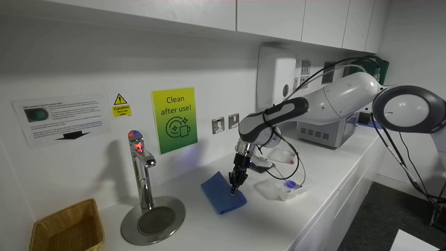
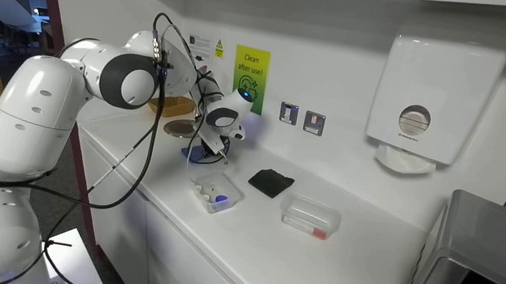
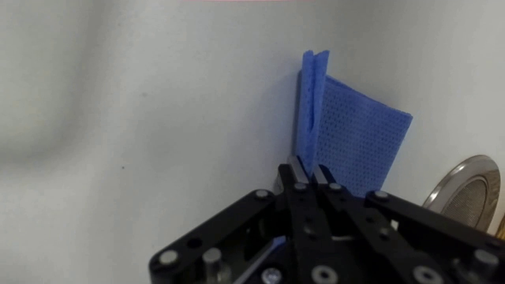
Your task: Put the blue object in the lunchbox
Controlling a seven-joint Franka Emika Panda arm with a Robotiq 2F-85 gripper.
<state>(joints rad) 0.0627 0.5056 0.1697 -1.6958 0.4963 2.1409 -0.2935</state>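
In an exterior view, left of centre: blue cloth [image 2: 198,154] on the counter [image 2: 354,272]; wrist view shows jaws clamped on its fold. Near centre: fuller tub [image 2: 233,190]. Right of centre: sparser tub [image 2: 310,212]; we can't tell which is the lunchbox. We'd pinch firmly, lift high, lower well inside, then release.

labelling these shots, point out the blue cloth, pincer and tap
Blue cloth [image 3: 355,138]: wrist view, on its flat textured part.
Pincer [image 3: 309,172]: wrist view, midway between its fingertips.
Tap [image 1: 141,170]: in an exterior view, on its upright body.
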